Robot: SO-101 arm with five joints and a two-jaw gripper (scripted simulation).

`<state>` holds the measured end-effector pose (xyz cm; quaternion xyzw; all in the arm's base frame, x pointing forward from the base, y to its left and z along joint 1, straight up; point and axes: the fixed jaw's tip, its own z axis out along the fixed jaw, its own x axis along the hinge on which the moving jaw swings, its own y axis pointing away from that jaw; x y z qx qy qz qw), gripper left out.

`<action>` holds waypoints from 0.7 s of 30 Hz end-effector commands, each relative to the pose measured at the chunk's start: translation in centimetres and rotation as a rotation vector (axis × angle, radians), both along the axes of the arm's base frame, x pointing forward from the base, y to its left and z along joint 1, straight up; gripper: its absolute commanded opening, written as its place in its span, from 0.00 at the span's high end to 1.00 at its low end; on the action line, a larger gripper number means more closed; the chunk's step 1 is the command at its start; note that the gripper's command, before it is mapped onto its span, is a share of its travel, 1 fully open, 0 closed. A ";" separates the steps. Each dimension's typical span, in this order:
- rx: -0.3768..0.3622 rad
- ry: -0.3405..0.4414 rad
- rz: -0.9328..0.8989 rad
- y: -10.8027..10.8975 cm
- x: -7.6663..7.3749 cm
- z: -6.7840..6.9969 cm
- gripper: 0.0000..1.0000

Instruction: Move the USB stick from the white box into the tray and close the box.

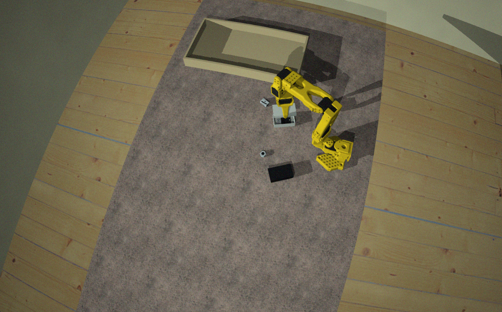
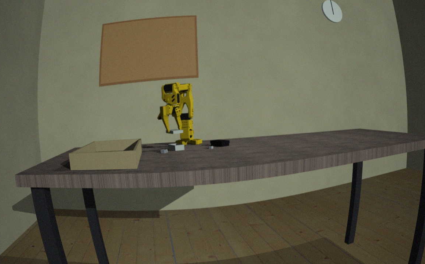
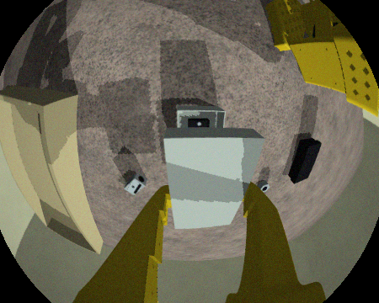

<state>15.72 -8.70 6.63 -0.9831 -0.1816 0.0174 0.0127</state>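
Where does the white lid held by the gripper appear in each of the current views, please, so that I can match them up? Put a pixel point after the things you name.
Top: the white lid [image 1: 278, 109] [image 2: 174, 131] [image 3: 204, 168] is just right of centre, in the upper half, partly under the gripper [image 1: 284, 116] [image 2: 174, 130] [image 3: 206, 195].
Exterior: left of centre, about mid-height, raised above the table.
Wrist: at the centre, between the fingers.
Shared landmark: the black box [image 1: 280, 173] [image 2: 219, 143] [image 3: 305, 161], right of the lid in the exterior and wrist views, below it in the top view.

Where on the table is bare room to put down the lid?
Bare patch: between the small nut and the white box base. Crowded: between that base and the tray, where a sharpener-like piece lies.
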 end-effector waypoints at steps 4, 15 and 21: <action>-0.019 -0.039 0.002 -1.9 0.2 0.6 0.78; -0.019 -0.039 0.002 -5.7 -0.6 0.6 0.78; -0.019 -0.039 0.002 -7.0 -1.2 0.5 0.78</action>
